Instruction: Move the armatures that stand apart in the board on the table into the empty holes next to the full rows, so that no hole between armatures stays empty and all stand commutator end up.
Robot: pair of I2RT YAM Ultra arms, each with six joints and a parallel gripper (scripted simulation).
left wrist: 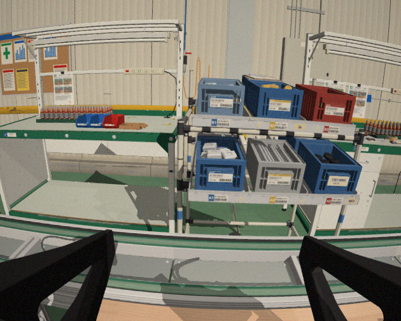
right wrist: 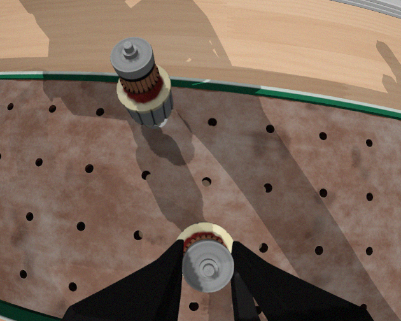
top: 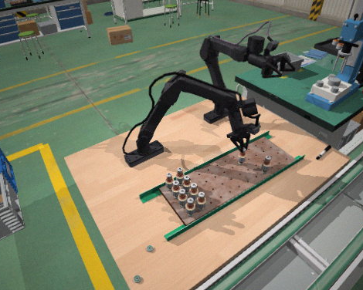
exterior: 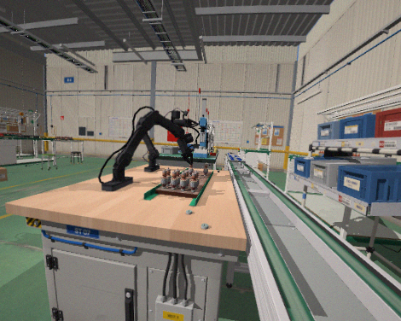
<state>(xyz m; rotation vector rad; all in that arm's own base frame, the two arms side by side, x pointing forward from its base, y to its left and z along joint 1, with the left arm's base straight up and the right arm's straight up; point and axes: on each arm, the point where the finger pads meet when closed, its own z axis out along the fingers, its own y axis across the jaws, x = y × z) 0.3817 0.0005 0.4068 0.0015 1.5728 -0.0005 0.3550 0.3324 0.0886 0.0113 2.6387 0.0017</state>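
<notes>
- I have two grippers, and only one is at work on the board.
- My right gripper has its two fingers partly closed, one on each side of one armature; they are gripping it at its grey round end.
- This armature stands upright in the board, grey end up.
- My left gripper is fully open, two fingers wide apart, and it has hold of nothing.
- One more single armature stands apart from the rows, near one long edge of the board, also grey end up.
- Eight other armatures stand grouped at the opposite end, in two rows of four. So I count ten in total.
- Between this group and the two single ones there are many empty holes.
- Two green rails run along the board, one at each long side.
- Two small round parts lie on the wooden table, apart from the board.
- One pen lies near the other end.
</notes>
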